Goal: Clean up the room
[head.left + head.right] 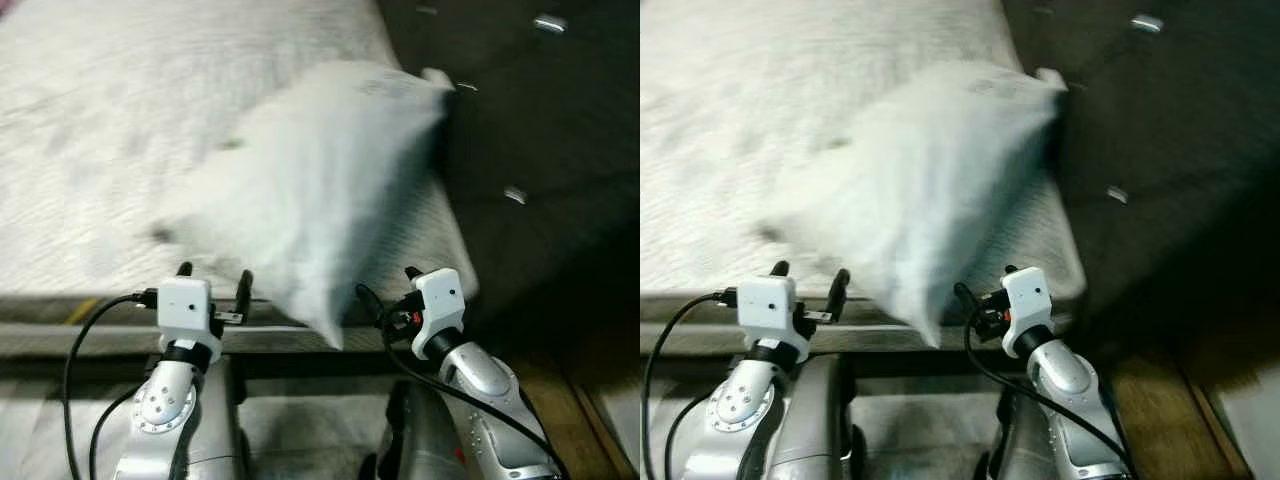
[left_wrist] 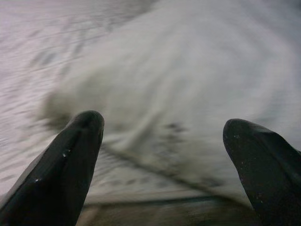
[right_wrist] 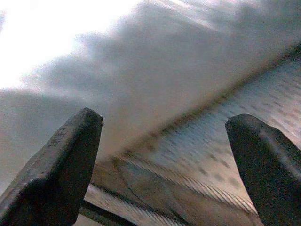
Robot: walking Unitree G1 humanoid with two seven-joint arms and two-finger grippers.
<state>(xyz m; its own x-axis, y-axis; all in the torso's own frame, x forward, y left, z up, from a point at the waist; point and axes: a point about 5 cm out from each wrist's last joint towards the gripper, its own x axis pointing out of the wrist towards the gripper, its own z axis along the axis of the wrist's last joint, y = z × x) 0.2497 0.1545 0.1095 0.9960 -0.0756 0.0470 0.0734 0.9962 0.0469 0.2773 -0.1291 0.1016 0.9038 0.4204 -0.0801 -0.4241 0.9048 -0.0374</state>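
The left gripper and right gripper, both spread wide and holding nothing, flanked a blurred white pillow on the mattress beside a dark headboard.

I read the pillow as soft white cloth, matt and blurred. The mattress under it is white quilted fabric with a fine stitched texture. At two o'clock the headboard looks like dark tufted upholstery with shiny metal studs. My arms are brushed silver metal, and the fingers are matt black plastic, lightly scuffed.
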